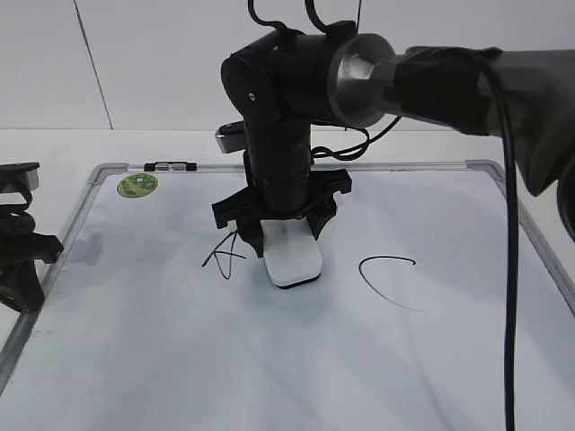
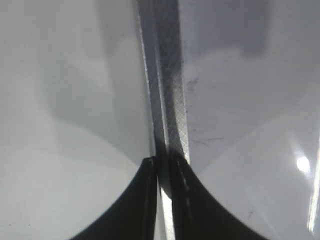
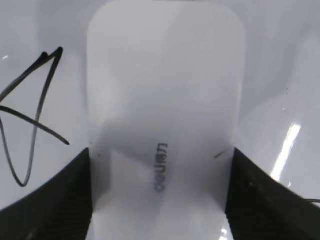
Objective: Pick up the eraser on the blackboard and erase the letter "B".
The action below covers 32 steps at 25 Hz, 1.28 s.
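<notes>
The white eraser [image 1: 295, 260] lies flat on the blackboard [image 1: 180, 350], a white dry-erase board, between a black "A" [image 1: 225, 256] and a black "C" [image 1: 386, 274]. My right gripper [image 1: 286, 237] is shut on the eraser from above, one finger against each long side. In the right wrist view the eraser [image 3: 165, 100] with its small grey print fills the space between the jaws [image 3: 160, 190], and the "A" [image 3: 30, 120] is to its left. No letter "B" shows; the spot under the eraser is hidden. My left gripper [image 1: 22, 260] is shut and empty over the board's left frame [image 2: 167, 100].
A round green sticker [image 1: 137, 185] sits at the board's far left corner. A small dark and silver object [image 1: 171, 166] lies on the far frame. The board's grey frame [image 1: 530, 233] runs along the right side. The right arm's cable hangs at the right.
</notes>
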Tool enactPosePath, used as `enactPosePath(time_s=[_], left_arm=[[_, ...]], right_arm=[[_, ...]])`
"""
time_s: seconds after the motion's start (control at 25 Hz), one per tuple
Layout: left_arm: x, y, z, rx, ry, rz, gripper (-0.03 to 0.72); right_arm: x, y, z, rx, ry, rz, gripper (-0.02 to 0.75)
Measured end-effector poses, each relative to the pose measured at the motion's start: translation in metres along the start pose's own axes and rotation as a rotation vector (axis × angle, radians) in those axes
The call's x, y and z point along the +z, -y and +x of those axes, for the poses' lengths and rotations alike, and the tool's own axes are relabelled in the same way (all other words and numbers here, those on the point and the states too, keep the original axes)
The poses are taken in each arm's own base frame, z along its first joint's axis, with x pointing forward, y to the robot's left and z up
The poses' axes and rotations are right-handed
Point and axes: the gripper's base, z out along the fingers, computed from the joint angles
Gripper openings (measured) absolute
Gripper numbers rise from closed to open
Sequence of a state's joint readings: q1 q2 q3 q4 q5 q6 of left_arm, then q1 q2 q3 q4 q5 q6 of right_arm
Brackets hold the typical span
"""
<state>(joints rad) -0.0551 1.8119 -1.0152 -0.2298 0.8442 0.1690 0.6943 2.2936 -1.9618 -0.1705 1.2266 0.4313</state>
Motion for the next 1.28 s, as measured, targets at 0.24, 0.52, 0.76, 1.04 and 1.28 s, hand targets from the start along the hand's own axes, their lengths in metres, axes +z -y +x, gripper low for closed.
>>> enactPosePath(time_s=[0.24, 0.52, 0.76, 1.04, 1.28], left_arm=[[0.0, 0.0, 0.0, 0.0, 0.0, 0.0, 0.042], [0.0, 0.0, 0.0, -0.001, 0.0, 0.0, 0.042], [0.0, 0.0, 0.0, -0.001, 0.0, 0.0, 0.042], [0.0, 0.0, 0.0, -0.001, 0.0, 0.0, 0.042], [0.0, 0.0, 0.0, -0.001, 0.0, 0.0, 0.042]], right_arm=[[0.0, -0.0018, 0.0008, 0.01, -0.009, -0.019, 0.543], [0.0, -0.0025, 0.0013, 0.015, -0.015, -0.028, 0.543], [-0.0005, 0.0035, -0.0017, -0.017, 0.026, 0.058, 0.543], [-0.0002, -0.0025, 0.0012, 0.013, -0.009, -0.017, 0.543], [0.0002, -0.0023, 0.0011, 0.008, -0.008, -0.013, 0.543]])
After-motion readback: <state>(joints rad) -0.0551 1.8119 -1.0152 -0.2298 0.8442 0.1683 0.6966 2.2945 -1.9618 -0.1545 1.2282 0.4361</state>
